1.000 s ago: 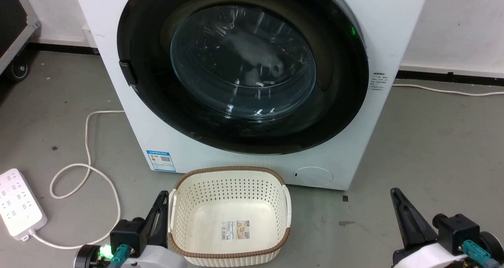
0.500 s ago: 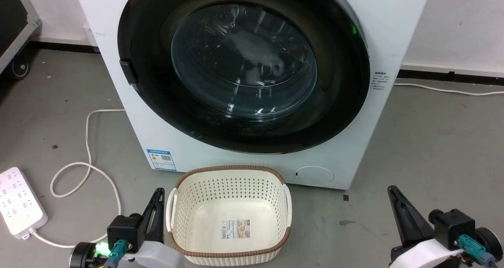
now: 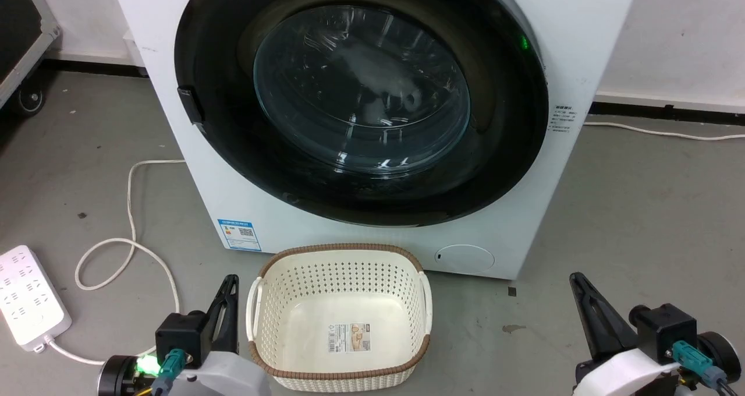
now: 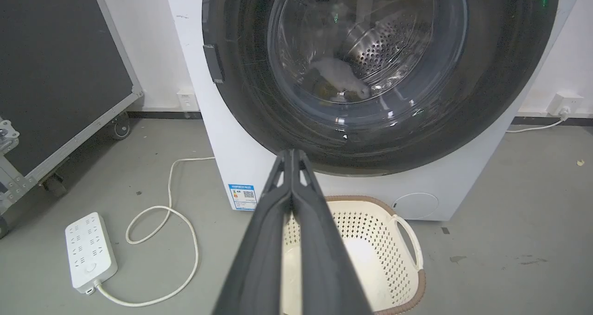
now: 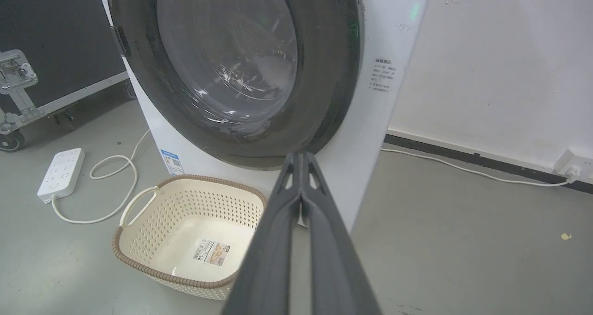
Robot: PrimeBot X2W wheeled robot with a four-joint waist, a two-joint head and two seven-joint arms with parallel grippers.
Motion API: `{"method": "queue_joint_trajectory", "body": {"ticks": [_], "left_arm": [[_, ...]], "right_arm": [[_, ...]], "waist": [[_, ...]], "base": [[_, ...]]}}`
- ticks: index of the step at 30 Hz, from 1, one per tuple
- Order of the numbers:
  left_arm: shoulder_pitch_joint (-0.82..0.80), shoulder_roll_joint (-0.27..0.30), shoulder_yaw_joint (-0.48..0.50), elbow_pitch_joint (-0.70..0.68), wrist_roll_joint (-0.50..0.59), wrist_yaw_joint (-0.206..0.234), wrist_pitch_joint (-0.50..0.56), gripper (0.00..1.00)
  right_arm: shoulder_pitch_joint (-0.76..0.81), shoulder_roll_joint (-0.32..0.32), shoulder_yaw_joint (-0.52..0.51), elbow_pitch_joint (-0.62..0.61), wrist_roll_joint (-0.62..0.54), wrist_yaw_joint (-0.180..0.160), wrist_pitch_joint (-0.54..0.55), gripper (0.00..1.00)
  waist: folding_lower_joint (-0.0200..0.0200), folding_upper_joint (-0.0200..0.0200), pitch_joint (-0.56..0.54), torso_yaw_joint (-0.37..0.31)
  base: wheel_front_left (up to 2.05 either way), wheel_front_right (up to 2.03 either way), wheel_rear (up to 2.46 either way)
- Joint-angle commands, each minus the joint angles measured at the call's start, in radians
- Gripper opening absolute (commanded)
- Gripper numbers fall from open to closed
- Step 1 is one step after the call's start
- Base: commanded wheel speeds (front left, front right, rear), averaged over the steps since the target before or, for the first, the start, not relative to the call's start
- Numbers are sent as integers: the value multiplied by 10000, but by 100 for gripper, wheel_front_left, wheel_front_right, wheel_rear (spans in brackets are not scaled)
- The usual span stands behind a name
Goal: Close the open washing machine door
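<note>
The washing machine door (image 3: 215, 169), round with a wide black rim and a bulging glass centre, lies flat against the front of the white washing machine (image 3: 582, 41). Its latch tab (image 3: 190, 105) sits on the rim's left side. Through the glass in the left wrist view I see the door (image 4: 491, 106) and the steel perforated drum (image 4: 384, 51) behind it. My left gripper (image 3: 231, 280) is shut and low at the left, beside the basket. My right gripper (image 3: 576, 278) is shut and low at the right over bare floor. Both are well short of the door. Fingers are pressed together in the left wrist view (image 4: 292, 154) and the right wrist view (image 5: 301, 156).
A cream perforated basket (image 3: 339, 248) with a brown rim stands on the floor right in front of the machine. A white power strip (image 3: 26, 294) and its looping cable (image 3: 131, 209) lie at the left. A black wheeled case (image 4: 55, 74) stands further left.
Both grippers have shifted slightly left and a touch upward in the head view. The door has stayed flat against the machine.
</note>
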Motion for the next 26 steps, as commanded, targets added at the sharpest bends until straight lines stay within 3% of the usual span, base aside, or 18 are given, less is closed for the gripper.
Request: {"method": "queue_joint_trajectory", "body": {"ticks": [1, 26], "left_arm": [[-139, 3, 41, -61, 70, 81, 63, 0], [-199, 1, 162, -256, 195, 183, 417, 0]], "right_arm": [[-156, 48, 25, -93, -54, -6, 82, 0], [-263, 57, 95, -175, -164, -7, 438, 0]], "waist": [[0, 0, 3, 2], [0, 0, 38, 28]], "base": [[0, 0, 0], [0, 0, 0]]}}
